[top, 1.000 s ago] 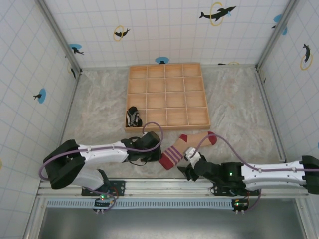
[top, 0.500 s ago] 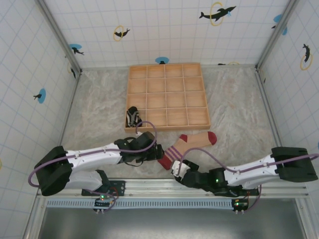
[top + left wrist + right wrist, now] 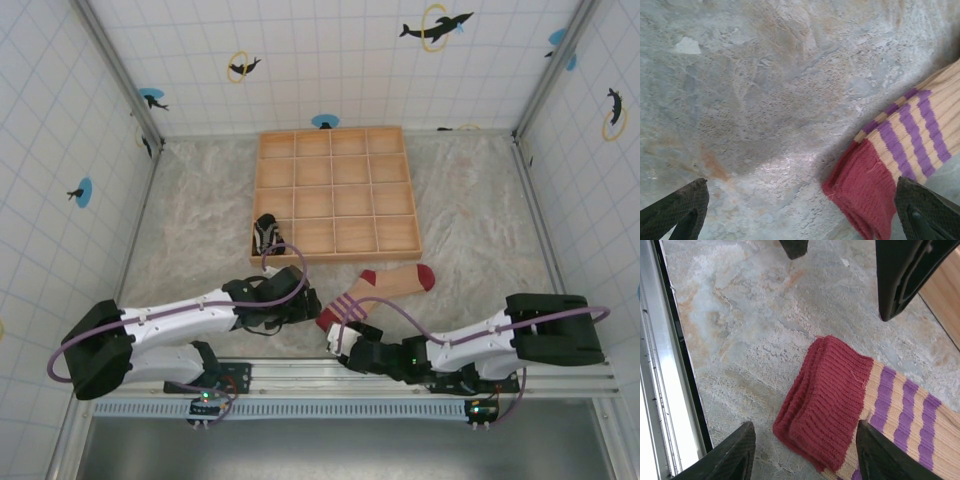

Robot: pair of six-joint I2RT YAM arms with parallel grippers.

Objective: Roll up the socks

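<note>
The tan sock (image 3: 385, 288) lies flat near the table's front, dark red toe to the right, striped cuff (image 3: 336, 314) to the left. My left gripper (image 3: 312, 306) is open just left of that cuff; in the left wrist view the red cuff end (image 3: 864, 189) lies on the table close to the right finger (image 3: 925, 212), untouched. My right gripper (image 3: 341, 338) is open at the cuff's near side; its fingers (image 3: 725, 457) straddle the folded red cuff (image 3: 832, 397) without pinching it. The black-and-white sock (image 3: 265, 235) lies bunched against the tray's left front corner.
A wooden tray (image 3: 340, 254) of square compartments stands behind the socks; its edge (image 3: 946, 305) shows in the right wrist view. A metal rail (image 3: 330, 372) runs along the near table edge, close behind the right gripper. White tiled walls enclose the stone-patterned table.
The left gripper has opened wide and shifted slightly to the left. The right arm has swung left, bringing its gripper to the cuff, and its jaws have narrowed somewhat.
</note>
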